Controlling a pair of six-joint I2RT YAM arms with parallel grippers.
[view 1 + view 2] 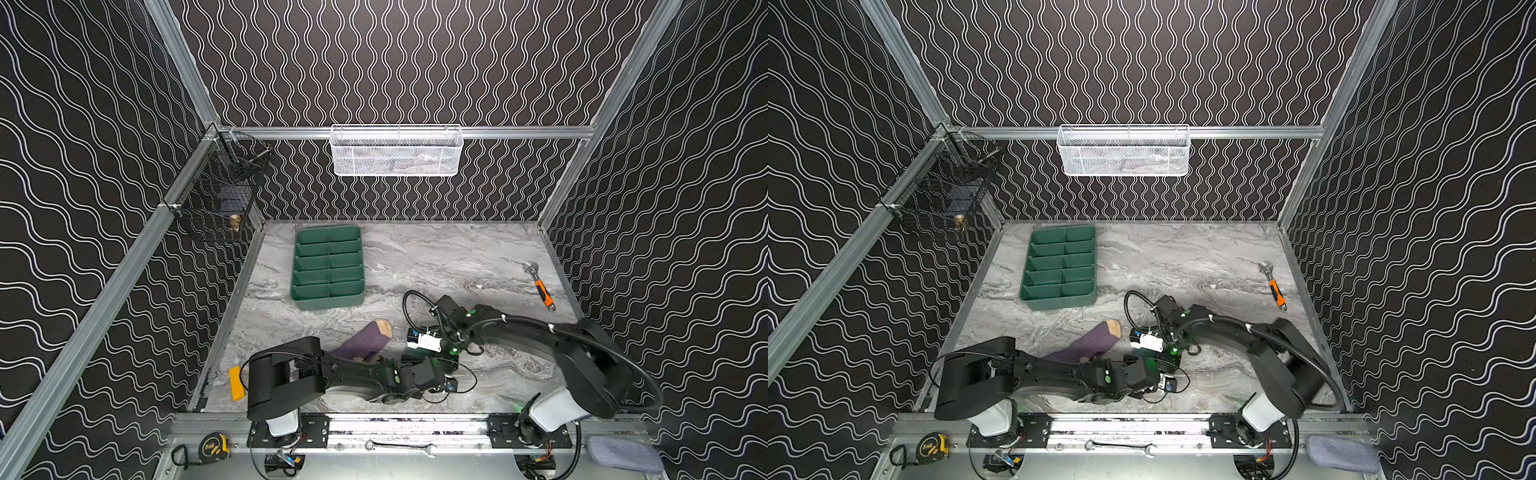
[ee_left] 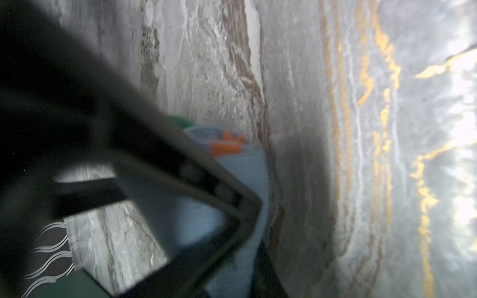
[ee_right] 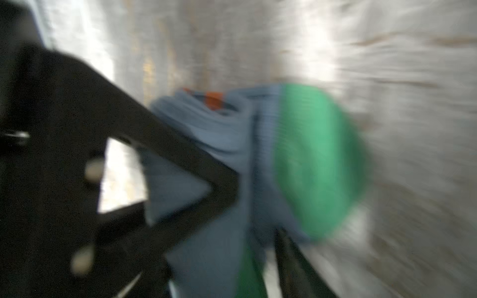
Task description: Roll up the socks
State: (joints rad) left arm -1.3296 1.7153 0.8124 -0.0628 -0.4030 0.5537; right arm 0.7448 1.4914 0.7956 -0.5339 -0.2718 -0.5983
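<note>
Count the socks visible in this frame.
2. The purple sock lies on the table, partly under the left arm. The blue sock is bunched up just right of it, mostly hidden from above, seen in both wrist views.

Both top views looked steeply down from the front onto the whole tabletop (image 1: 436, 257); both wrist cameras sat close, sharing the blue sock (image 2: 247, 167).

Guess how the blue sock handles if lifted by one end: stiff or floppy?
Probably floppy: the blue sock lies in soft bunched folds. Likely light and not slippery, given its ribbed knit. The roll looks loose, with the green toe sticking out, so it may well unroll when lifted.
</note>
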